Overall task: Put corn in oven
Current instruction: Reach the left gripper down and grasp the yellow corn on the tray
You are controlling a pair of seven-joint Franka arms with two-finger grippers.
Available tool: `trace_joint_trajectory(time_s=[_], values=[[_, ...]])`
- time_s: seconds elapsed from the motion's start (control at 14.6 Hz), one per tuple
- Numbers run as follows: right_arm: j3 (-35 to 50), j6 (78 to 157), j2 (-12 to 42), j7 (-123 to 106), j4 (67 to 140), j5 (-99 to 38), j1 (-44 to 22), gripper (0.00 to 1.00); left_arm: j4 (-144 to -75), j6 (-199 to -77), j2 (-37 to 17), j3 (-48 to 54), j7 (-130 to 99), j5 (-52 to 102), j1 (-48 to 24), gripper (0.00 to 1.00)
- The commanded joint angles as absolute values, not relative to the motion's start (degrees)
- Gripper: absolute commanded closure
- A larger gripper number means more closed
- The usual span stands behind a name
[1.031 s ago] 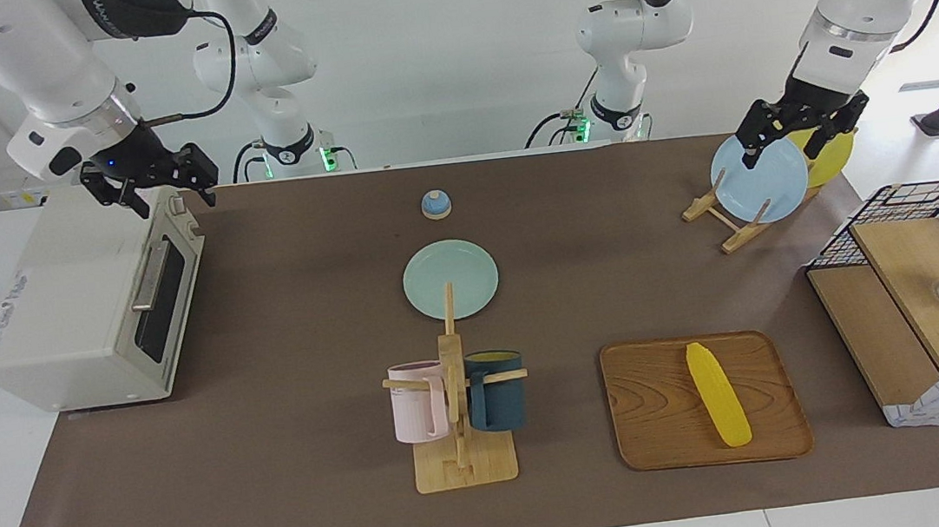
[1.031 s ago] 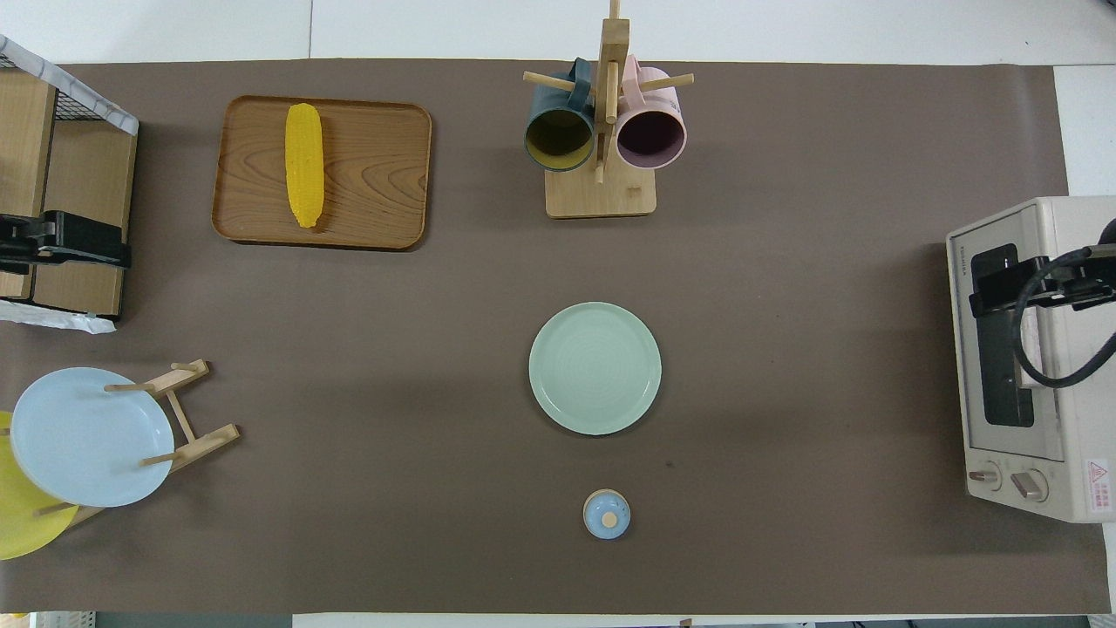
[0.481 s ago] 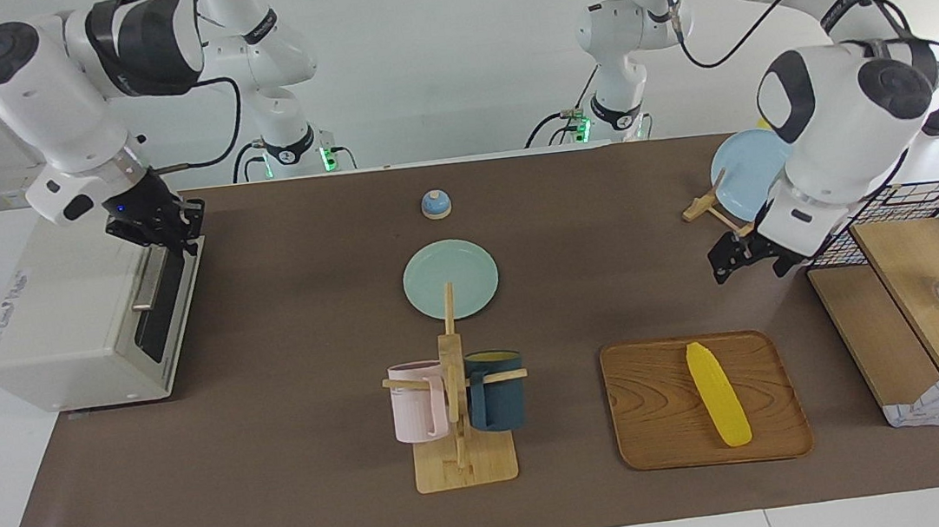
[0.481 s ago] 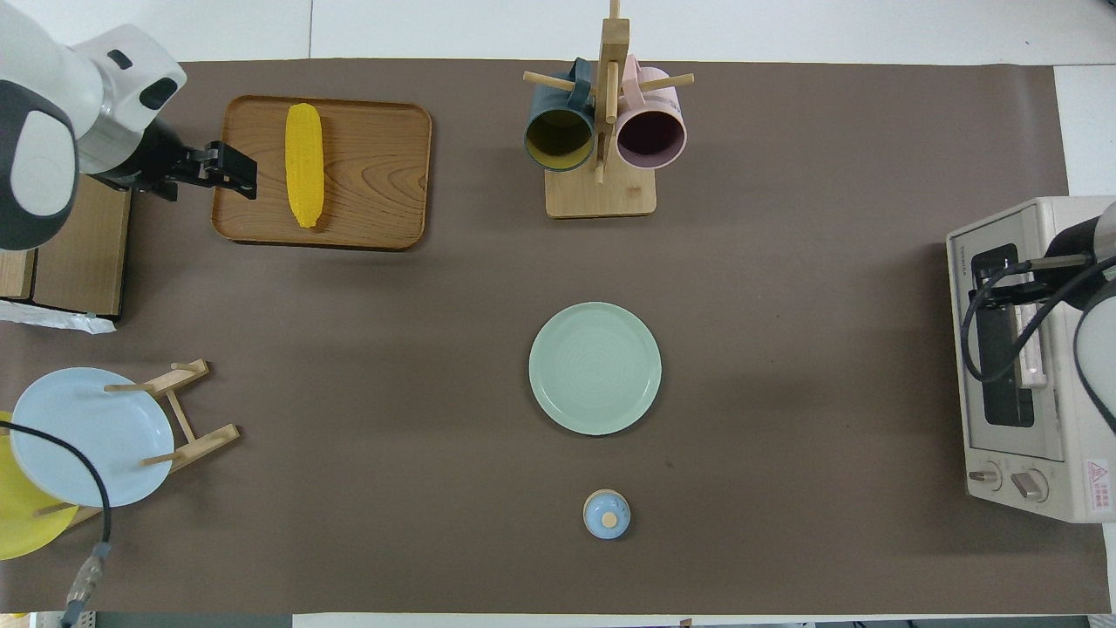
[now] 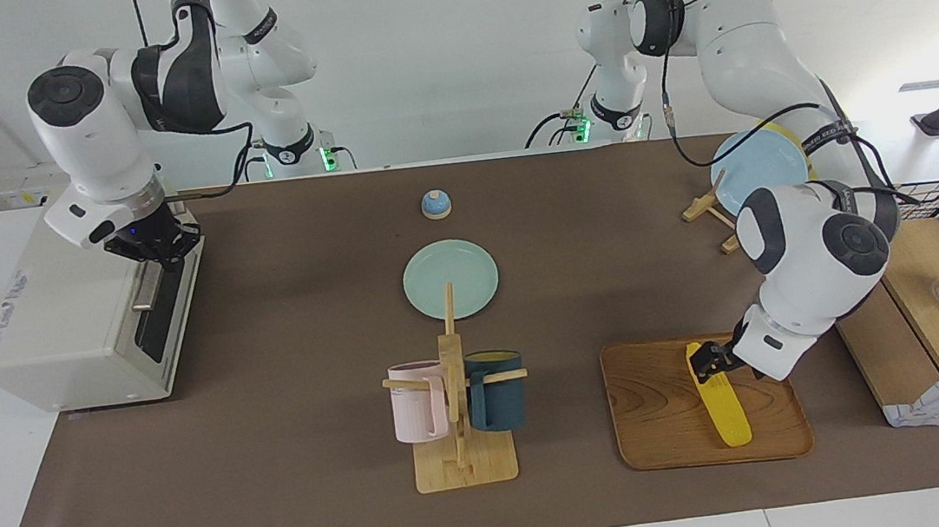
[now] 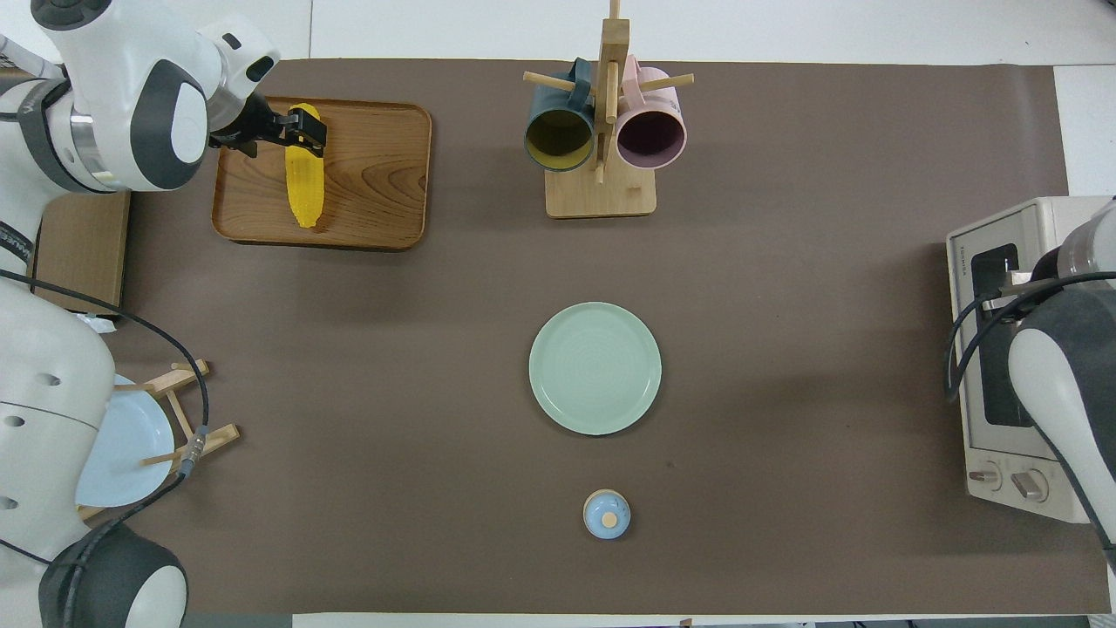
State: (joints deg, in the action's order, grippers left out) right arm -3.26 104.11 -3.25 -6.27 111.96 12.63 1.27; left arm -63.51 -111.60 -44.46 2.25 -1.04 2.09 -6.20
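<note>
change: my right gripper (image 5: 156,248) dropped to the cream-white boxy toaster oven (image 5: 82,313), closed at its bar handle | my left gripper (image 5: 704,358) wide open above bright yellow corn cob (image 5: 721,398), lying on wooden tray (image 5: 669,417) | next: door, lift

Both arms are glossy white Franka arms with rounded shells and dark grey to black joint caps and bands. Black cables loop along each forearm to the wrist. The left pincer (image 5: 705,358) and the right pincer (image 5: 156,248) are black. Green lights glow at both bases.
</note>
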Motion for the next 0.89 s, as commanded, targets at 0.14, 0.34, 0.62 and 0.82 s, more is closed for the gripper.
trace_joint_trajectory(time_s=[0.14,0.34,0.62,0.82], values=[[-3.0,106.7,-4.6,-7.9,116.1,13.4,5.5,1.00,-60.7,-116.9,-49.3,1.8,2.0,2.5,-6.2,0.00],[-3.0,107.2,-4.6,-8.2,116.9,13.3,5.8,1.00,-61.1,-117.9,-49.4,1.8,2.7,2.4,-6.3,0.00],[-3.0,107.6,-4.4,-10.8,117.7,13.3,6.9,1.00,-63.8,-120.9,-49.0,1.8,2.7,2.5,-6.4,0.42],[-2.9,108.5,-4.4,-10.4,118.6,12.4,6.4,1.00,-65.7,-123.2,-48.5,1.8,2.4,2.8,-6.9,0.91]])
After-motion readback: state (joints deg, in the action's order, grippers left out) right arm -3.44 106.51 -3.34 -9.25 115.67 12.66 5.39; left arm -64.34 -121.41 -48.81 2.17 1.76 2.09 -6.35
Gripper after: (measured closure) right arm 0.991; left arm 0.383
